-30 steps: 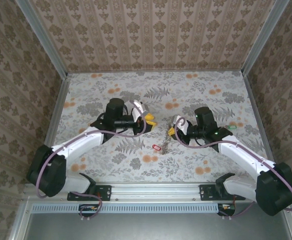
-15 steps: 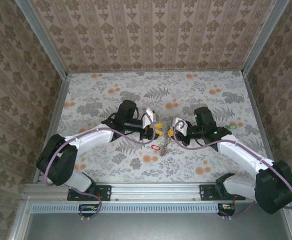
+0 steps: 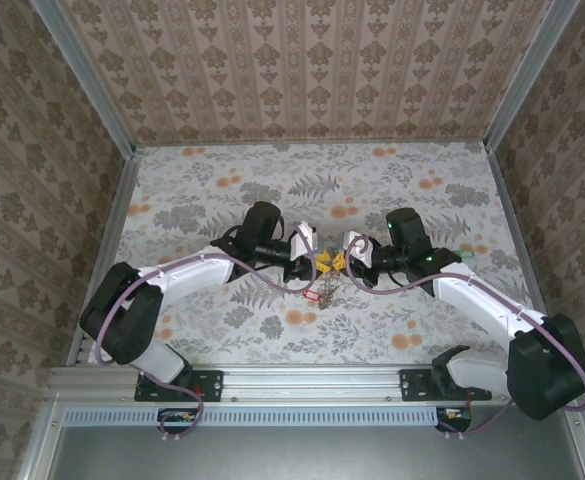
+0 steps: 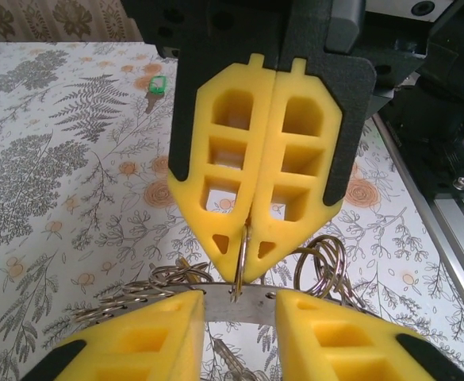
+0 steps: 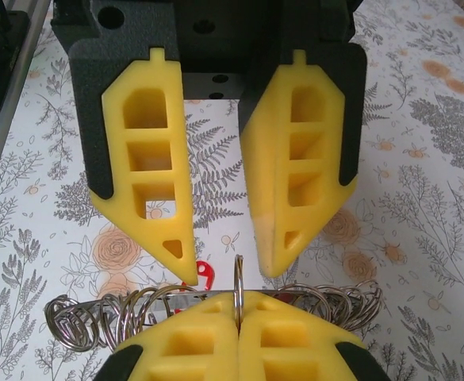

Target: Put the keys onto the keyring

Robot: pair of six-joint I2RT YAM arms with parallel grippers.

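From above, the left tool (image 3: 321, 263) and the right tool (image 3: 341, 261) meet tip to tip over the middle of the tabletop (image 3: 202, 190). The keyring (image 3: 328, 284) is under their tips. The red key (image 3: 310, 296) lies just beside it, and the green key (image 3: 465, 256) is well apart to the right.

In the left wrist view, my left fingers (image 4: 136, 341) are spread, with a flat metal piece (image 4: 239, 308) across the gap. I cannot tell if they touch it. The right tool is pressed together and pinches one ring of the keyring.

The right wrist view shows the same pinch, and the ring stands upright between the left fingers.

I see the risk here: if the left tool closes off-centre, it can push the thin ring out of the pinch. Then the keyring drops onto the red key.
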